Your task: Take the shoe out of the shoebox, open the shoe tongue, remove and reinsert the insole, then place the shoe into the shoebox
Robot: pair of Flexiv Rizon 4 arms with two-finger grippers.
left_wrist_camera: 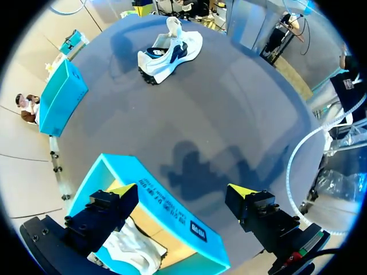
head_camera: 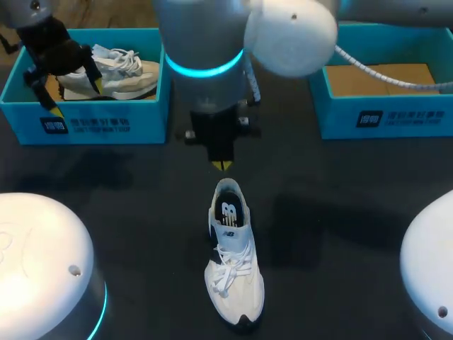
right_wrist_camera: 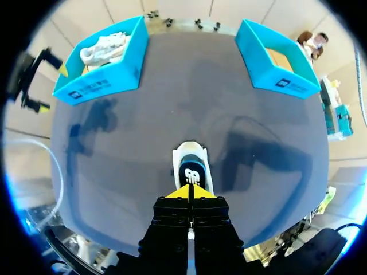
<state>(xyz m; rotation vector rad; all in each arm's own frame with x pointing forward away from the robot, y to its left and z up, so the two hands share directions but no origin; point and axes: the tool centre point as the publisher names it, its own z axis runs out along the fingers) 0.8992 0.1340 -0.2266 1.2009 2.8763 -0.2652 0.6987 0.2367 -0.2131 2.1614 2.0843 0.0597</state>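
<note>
White shoe (head_camera: 232,273) with a dark sole sits out on the dark worktop (head_camera: 340,212), roughly in the middle, well clear of both boxes. The toe points back toward the robot and the heel points away. The laces are loose on top, and you can see the dark insole (head_camera: 229,210) down in the opening.

The right tool (head_camera: 221,165) comes in over the middle and hangs right at the heel end of the shoe. Its two yellow tips are pressed together with nothing between them. From the head view there's a sliver of worktop between the tips and the heel collar, so it looks close but not touching. In the right wrist view the shoe lies straight ahead of the tips, heel farthest.

The left tool (left_wrist_camera: 183,192) is way off at the left shoebox (head_camera: 85,126), nowhere near the shoe on the worktop. Its fingers are spread wide and empty. In the left wrist view one finger is over the inside of the box and the other is outside over the worktop, so they straddle the near wall. A second shoe (head_camera: 124,67), pale with white laces, lies inside that box.

The right shoebox (head_camera: 386,117) sits at the far right, showing only its brown cardboard bottom.
</note>
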